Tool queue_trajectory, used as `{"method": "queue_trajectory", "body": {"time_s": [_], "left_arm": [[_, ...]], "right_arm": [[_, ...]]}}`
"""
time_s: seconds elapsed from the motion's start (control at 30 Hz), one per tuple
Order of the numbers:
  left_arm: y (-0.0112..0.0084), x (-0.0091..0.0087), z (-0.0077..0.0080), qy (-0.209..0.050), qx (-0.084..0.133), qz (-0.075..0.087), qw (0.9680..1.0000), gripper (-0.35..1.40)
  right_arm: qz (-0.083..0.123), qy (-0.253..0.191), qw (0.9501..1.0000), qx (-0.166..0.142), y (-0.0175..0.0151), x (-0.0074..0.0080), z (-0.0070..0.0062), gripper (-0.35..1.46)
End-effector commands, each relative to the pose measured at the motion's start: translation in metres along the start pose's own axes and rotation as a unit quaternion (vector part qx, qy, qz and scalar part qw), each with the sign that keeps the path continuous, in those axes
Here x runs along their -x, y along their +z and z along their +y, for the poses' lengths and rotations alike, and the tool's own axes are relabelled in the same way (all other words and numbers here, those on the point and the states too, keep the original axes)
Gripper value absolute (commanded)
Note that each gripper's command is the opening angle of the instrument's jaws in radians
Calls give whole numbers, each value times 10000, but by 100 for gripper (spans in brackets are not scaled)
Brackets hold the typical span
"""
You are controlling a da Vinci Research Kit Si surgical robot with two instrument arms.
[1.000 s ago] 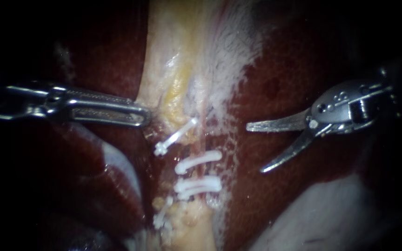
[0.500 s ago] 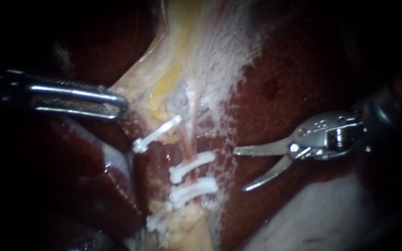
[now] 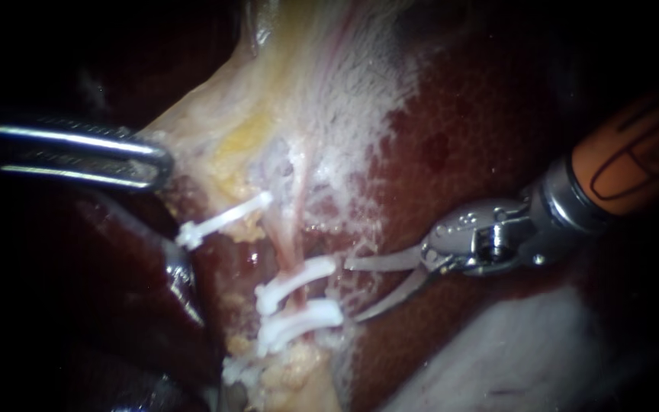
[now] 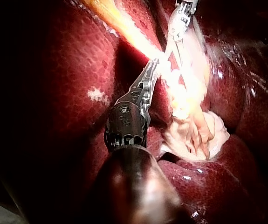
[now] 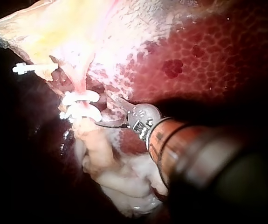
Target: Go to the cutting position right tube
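The right tube [image 3: 293, 248] is a thin pink strand running down the pale tissue. Two white clips [image 3: 297, 277] [image 3: 300, 319] cross it, one below the other. My right instrument [image 3: 354, 290] comes in from the right with its blades open. The blade tips lie just right of the two clips, level with the gap between them. In the right wrist view the open blades [image 5: 116, 113] point at the same clips [image 5: 80, 98]. My left instrument [image 3: 158, 162] is shut on the pale gallbladder edge [image 3: 192, 133] and holds it stretched to the left.
A third white clip [image 3: 223, 220] sits on the left tube, with more clips [image 3: 239, 372] lower down. Dark red liver [image 3: 459, 130] surrounds the pale strip. A pale lobe [image 3: 528, 351] lies under the right instrument's shaft.
The right instrument has moved left and down, from well clear of the tissue to beside the two clips, blades still open. The left instrument has drawn the gallbladder edge further left.
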Motion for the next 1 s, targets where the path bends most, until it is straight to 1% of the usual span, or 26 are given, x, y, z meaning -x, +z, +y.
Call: {"method": "queue_trajectory", "body": {"time_s": [0.03,0.13,0.4,0.5,0.7,0.87,1.0], "left_arm": [[1,-2,0,2,0,1,10000,-35],[2,-3,0,5,3,1,10000,-35],[3,-4,2,7,1,1,10000,-35],[3,-4,2,7,4,0,10000,-35],[6,-6,1,12,15,-1,10000,-35],[6,-6,1,14,20,-2,10000,-35],[8,-7,0,17,27,-3,10000,-35]], "right_arm": [[16,25,10000,-1,0,-1,0,45],[14,53,10000,-3,1,-1,-1,36],[22,43,10000,-21,2,-3,-7,26],[39,51,10000,-18,6,-7,-7,26],[53,43,10000,-42,19,-18,-2,26],[-9,-1,9999,-130,29,-20,0,25],[-3,3,9998,-184,38,-21,2,25]]}}
